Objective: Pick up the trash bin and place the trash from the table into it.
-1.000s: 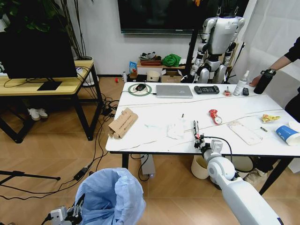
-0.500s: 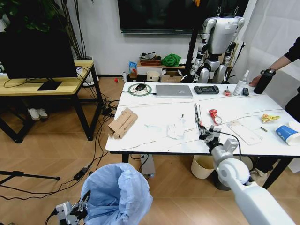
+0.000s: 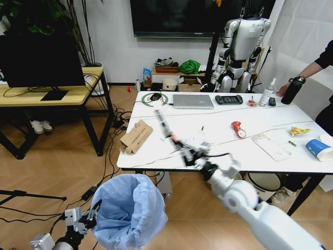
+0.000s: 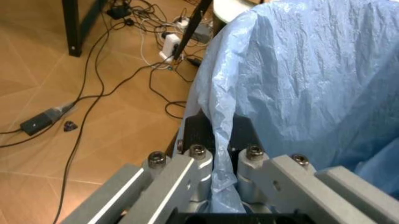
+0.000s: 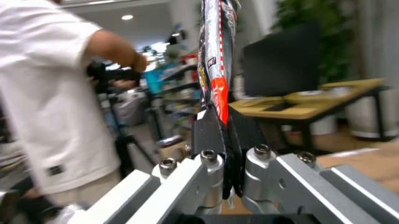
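Observation:
The trash bin, lined with a crinkled light-blue bag, hangs low in front of the table's left end. My left gripper is shut on its rim and bag. My right gripper hovers over the table's front edge, shut on a long red, black and white wrapper that sticks up and to the left. More trash lies on the table: torn cardboard, a red wrapper, a clear plastic sheet, a yellow wrapper and a blue-and-white cup.
A laptop, game controller and spray bottle stand along the table's far edge. A wooden desk with a monitor is at left, with cables on the floor between. A cream bin sits under the table.
My right arm has swung left along the table's front edge, carrying the wrapper toward the bin. The bin and left gripper have shifted slightly up and right.

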Controlling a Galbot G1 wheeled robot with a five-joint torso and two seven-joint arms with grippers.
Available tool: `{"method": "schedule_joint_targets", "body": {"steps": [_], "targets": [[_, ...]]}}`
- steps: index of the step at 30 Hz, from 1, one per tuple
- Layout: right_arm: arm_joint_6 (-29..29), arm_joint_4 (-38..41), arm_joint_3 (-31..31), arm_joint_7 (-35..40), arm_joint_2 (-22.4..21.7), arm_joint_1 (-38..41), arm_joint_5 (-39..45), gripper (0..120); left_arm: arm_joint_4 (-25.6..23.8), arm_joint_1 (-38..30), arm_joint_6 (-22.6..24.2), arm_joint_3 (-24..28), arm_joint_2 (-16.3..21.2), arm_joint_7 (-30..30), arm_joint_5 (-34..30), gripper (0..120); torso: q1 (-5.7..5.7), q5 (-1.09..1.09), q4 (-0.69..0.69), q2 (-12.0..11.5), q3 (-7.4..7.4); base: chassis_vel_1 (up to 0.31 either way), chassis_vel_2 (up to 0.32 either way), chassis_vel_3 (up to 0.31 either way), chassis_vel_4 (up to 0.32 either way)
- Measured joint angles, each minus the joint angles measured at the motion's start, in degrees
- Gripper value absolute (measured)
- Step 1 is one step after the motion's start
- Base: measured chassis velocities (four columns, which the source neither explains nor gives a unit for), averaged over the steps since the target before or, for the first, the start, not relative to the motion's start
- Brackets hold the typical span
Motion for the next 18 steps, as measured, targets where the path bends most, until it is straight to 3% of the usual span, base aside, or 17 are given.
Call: {"method": "schedule_joint_targets", "body": {"steps": [4, 7, 10, 18], "targets": [[-0.23, -1.05, -10.82, 0.34, 3.02, 6.24, -0.42, 0, 0.22, -0.35, 0.01, -0.30, -1.07, -0.44, 0.01, 0, 0.00, -0.02, -0.01, 0.00, 0.00, 0.000, 0.000, 0.000, 0.000], [-0.41, -1.15, -12.71, 1.09, 3.63, 7.20, -0.74, 0, 0.16, -0.35, 0.04, -0.48, -1.21, -0.72, 0.08, 0, 0.00, -0.02, 0.00, 0.00, 0.00, 0.000, 0.000, 0.000, 0.000], [-0.82, -1.23, -20.95, 6.50, 5.78, 10.05, -3.23, 0, -0.68, -0.26, 0.24, -1.46, -1.47, -2.34, 0.04, 0, 0.00, -0.02, -0.01, 0.00, 0.00, 0.000, 0.000, 0.000, 0.000], [-1.98, -1.18, -27.11, 13.85, 8.40, 10.88, -7.05, 0, -2.03, 0.13, 0.49, -1.66, -2.30, -2.96, 0.08, 0, 0.00, -0.01, -0.01, 0.00, 0.00, 0.000, 0.000, 0.000, 0.000]]}}
